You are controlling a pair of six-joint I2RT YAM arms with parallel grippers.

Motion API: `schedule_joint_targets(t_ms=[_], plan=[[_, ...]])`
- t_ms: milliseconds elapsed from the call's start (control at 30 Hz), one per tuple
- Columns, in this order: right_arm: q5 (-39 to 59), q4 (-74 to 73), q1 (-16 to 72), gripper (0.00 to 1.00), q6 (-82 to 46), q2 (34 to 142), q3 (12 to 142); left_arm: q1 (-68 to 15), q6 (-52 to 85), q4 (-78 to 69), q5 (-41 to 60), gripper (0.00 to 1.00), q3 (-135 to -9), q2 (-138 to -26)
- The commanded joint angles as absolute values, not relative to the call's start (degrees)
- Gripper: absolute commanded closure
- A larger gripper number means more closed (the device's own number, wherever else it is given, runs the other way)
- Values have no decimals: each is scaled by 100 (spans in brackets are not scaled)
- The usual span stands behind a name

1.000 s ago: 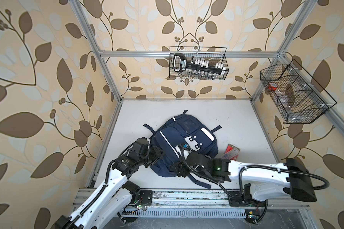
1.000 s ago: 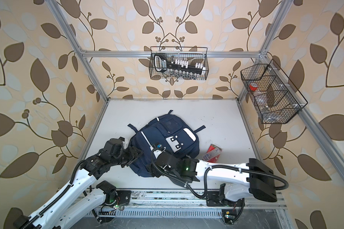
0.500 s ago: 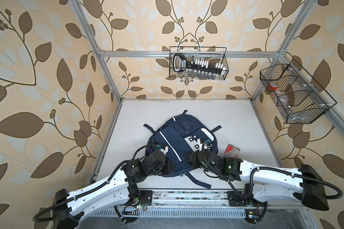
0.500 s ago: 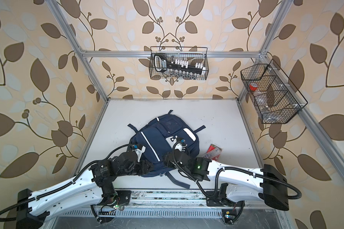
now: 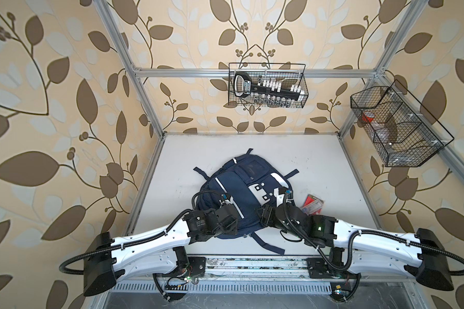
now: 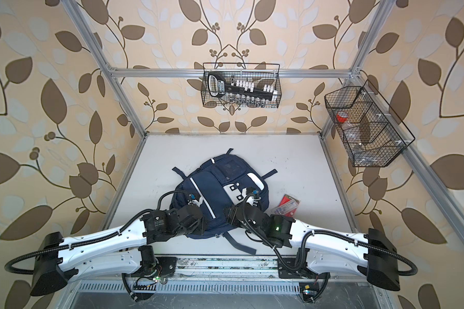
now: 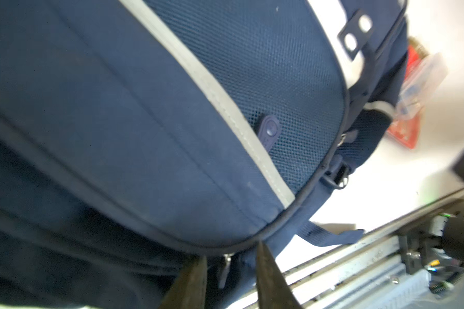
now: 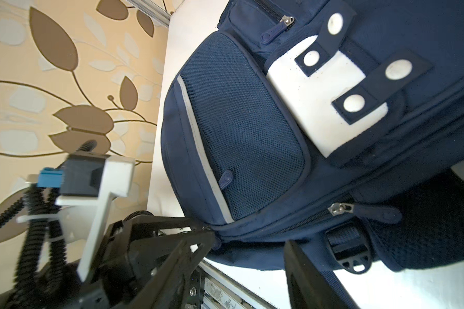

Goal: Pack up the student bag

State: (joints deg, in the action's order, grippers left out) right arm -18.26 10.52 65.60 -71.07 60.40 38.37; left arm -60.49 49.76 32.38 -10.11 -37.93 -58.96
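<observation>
The student bag (image 5: 241, 187) lies flat on the bench (image 5: 319, 160), pockets up. Its long axis runs slantwise across the bench, and each claw meets it at its near rim.

The left claw (image 7: 231, 258) is the nearer to a useful hold. Its jaws stand a narrow gap apart with a zipper pull (image 7: 223, 269) hanging between them, not yet pinched.

The right claw (image 8: 241, 242) stands wider and grips nothing. The rim crosses its gap, and I cannot tell whether a finger touches it. A second zipper pull (image 8: 370, 212) sits just beyond this claw, and a red packet (image 5: 311, 205) lies on its outer side, beside the bag.

I judge the next move turns on the left jaws closing on their pull.

Against a second ago, the left claw has left the bag's flank and the right has come off its top. Both are now low at the rim. The left jaws have narrowed, and the bag lies much where it did.
</observation>
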Motion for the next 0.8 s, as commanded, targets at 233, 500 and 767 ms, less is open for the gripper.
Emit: schedule_joint_targets(t_ms=[233,500,767], plan=[[-2034,1323,6539,44,-7345,5683,3593,-6330,4977,3557,-1564,73,-4002,-6137],[-2070,1359,6531,49,-7380,5530,3453,-6341,4939,3359,-1476,94,-3970,-6486],[-1563,952,6538,22,-7134,6328,3685,-6345,4580,3703,-1051,100,-4644,-6090]])
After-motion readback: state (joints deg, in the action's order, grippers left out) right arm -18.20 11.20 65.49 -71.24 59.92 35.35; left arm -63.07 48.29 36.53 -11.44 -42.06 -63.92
